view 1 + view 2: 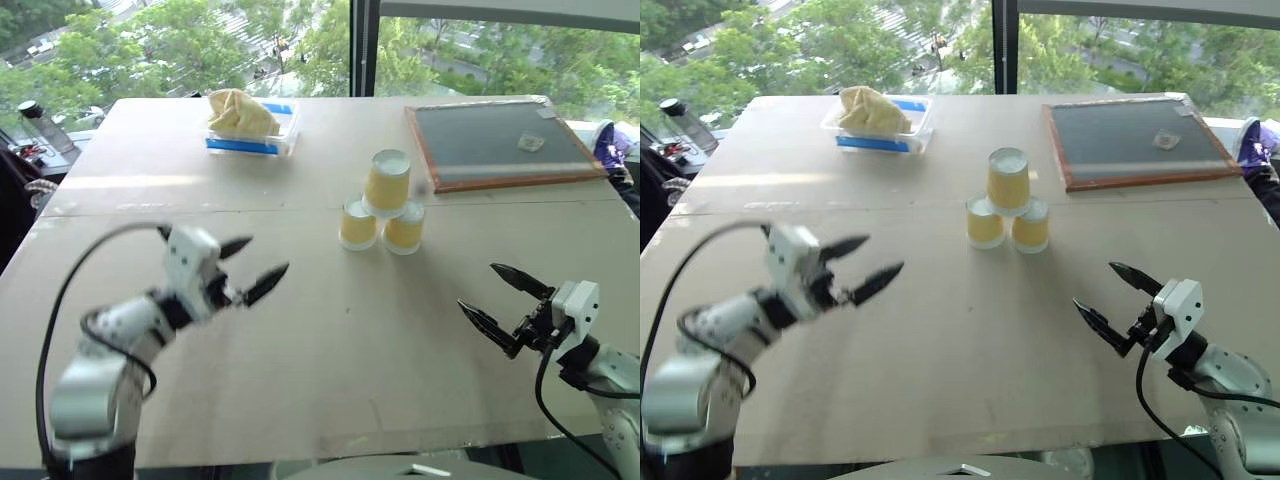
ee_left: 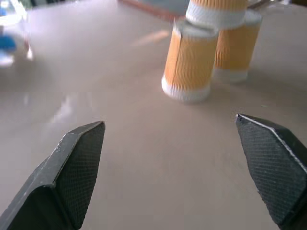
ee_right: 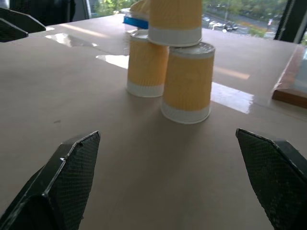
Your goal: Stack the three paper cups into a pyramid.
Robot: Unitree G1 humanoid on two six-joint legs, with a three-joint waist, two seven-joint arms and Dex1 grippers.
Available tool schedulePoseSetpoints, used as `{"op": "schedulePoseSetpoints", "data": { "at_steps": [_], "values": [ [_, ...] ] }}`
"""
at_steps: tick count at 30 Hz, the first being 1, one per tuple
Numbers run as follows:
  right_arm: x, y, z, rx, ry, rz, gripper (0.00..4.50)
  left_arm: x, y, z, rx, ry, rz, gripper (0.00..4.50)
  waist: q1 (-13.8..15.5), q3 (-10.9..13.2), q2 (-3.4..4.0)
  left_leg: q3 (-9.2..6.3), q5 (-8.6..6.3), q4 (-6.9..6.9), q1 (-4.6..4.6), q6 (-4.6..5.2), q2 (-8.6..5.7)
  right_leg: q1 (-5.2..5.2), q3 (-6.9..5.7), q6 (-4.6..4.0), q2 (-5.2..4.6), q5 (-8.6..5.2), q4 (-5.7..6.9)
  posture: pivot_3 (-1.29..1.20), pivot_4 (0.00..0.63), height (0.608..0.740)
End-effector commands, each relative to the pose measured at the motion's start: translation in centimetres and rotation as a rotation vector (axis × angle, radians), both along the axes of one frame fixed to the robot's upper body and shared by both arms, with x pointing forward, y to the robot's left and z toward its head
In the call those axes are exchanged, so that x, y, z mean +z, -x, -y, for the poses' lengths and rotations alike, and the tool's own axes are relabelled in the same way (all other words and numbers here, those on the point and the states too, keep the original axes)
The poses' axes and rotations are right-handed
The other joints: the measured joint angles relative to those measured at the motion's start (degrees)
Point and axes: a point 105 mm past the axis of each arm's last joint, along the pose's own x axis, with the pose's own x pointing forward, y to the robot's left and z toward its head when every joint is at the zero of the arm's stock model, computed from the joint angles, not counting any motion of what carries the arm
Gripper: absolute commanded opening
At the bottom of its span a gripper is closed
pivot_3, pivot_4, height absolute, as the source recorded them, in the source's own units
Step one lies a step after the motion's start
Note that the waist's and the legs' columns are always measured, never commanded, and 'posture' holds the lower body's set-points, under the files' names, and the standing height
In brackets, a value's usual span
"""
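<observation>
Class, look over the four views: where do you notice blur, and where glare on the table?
Left eye view: the left gripper and its arm are smeared by motion. Left wrist view: the paper cups look soft. Right wrist view: window glare lies on the table behind the cups.

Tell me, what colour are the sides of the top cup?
Yellow-orange, with a white band, on the top cup; the right wrist view shows it best.

The top cup [image 2: 218, 10] is cut off by both wrist views' upper edges.
</observation>
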Motion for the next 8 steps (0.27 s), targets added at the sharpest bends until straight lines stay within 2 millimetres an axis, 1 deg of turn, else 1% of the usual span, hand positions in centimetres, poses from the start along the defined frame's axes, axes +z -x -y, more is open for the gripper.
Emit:
{"op": "schedulePoseSetpoints", "data": {
  "at_steps": [1, 3, 4, 6, 8],
  "values": [
    [0.1, 0.2, -0.1, 0.067, 0.005, -0.001, 4.5, -0.2, 2.1, 1.2, -0.013, -0.057, 0.057, 4.46, 0.9, -0.01, 0.05, 0.0, 0.0, 0.02, 0.09, 0.0, 0.0, 0.04, -0.01, 0.0, 0.0, 0.01, 0.01, 0.0, 0.15, 0.74],
    [-0.1, 0.1, -0.1, 0.079, 0.007, -0.008, 4.5, -2.0, 2.9, 1.3, 0.0, -0.083, 0.029, 4.46, 0.95, -0.06, 0.09, 0.12, 0.02, 0.06, 0.19, 0.0, 0.01, 0.22, -0.1, 0.19, 0.05, -0.1, 0.02, 0.0, 0.15, 0.74],
    [-0.1, 0.0, -0.1, 0.083, 0.006, -0.01, 4.5, -2.5, 3.0, 1.3, 0.015, -0.084, 0.023, 4.46, 0.91, -0.08, 0.13, 0.17, 0.02, 0.08, 0.23, 0.0, 0.01, 0.26, -0.09, 0.22, 0.07, -0.12, 0.02, 0.0, 0.15, 0.74],
    [-0.2, -0.2, 0.1, 0.084, 0.007, -0.012, 4.5, -3.2, 2.9, 1.3, 0.027, -0.083, 0.034, 4.46, 0.85, -0.09, 0.15, 0.21, 0.02, 0.09, 0.23, 0.0, 0.02, 0.28, -0.08, 0.23, 0.11, -0.13, 0.03, 0.0, 0.15, 0.74],
    [-0.3, -0.2, 0.3, 0.083, 0.009, -0.017, 4.5, -3.2, 2.4, 1.4, 0.028, -0.087, 0.061, 4.46, 0.82, -0.1, 0.15, 0.21, 0.02, 0.1, 0.23, 0.01, 0.03, 0.27, -0.09, 0.23, 0.18, -0.12, 0.04, 0.0, 0.15, 0.74]
  ]
}}
